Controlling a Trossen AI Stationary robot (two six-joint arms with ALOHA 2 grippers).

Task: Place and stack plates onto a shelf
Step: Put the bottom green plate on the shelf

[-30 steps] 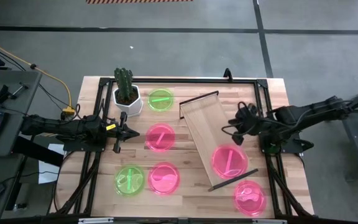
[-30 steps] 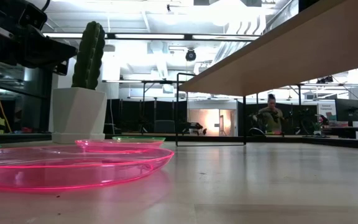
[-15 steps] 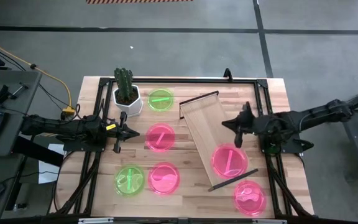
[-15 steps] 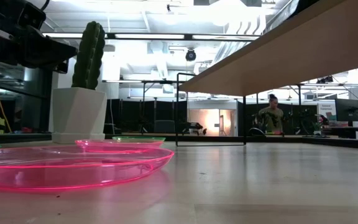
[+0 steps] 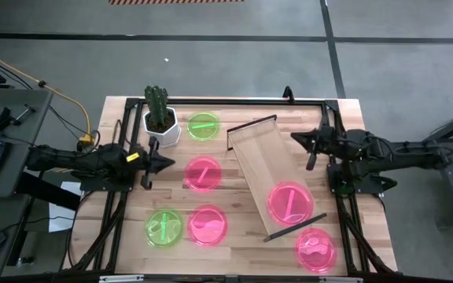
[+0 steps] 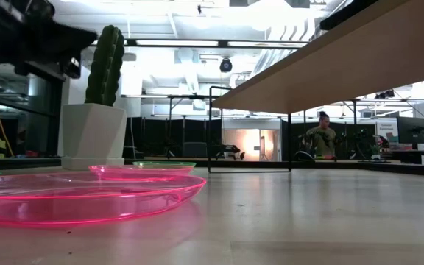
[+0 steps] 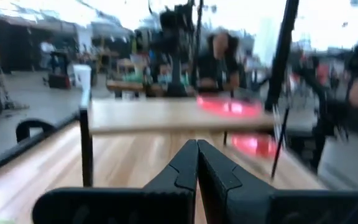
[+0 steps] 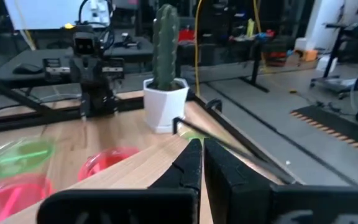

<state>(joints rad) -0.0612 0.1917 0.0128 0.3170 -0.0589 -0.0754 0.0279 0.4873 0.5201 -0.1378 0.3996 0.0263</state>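
Six plates are in sight, and only one is on the shelf, so you are at the start of the job, between picks.

Largest first: the counter (image 5: 344, 110) carries everything. The shelf (image 5: 262, 157) lies slantwise across its right half, running from the far edge towards the near right corner. One pink plate (image 5: 289, 201) rests on the shelf's near end; another pink plate (image 5: 316, 248) lies off it by the near right corner. Near the middle lie a pink plate (image 5: 203, 173) and, nearer the front edge, a pink plate (image 5: 208, 225) beside a green plate (image 5: 164, 227). A green plate (image 5: 203, 125) sits next to the cactus pot (image 5: 162, 126) at the far edge.

Your right hand (image 5: 313, 149) hovers by the shelf's far end, fingers pressed together, empty. Your left hand (image 5: 152, 161) is likewise pinched closed and empty, just beside the middle pink plate.

Judging from that, your next move calls for spreading the left fingers and taking that plate's rim.
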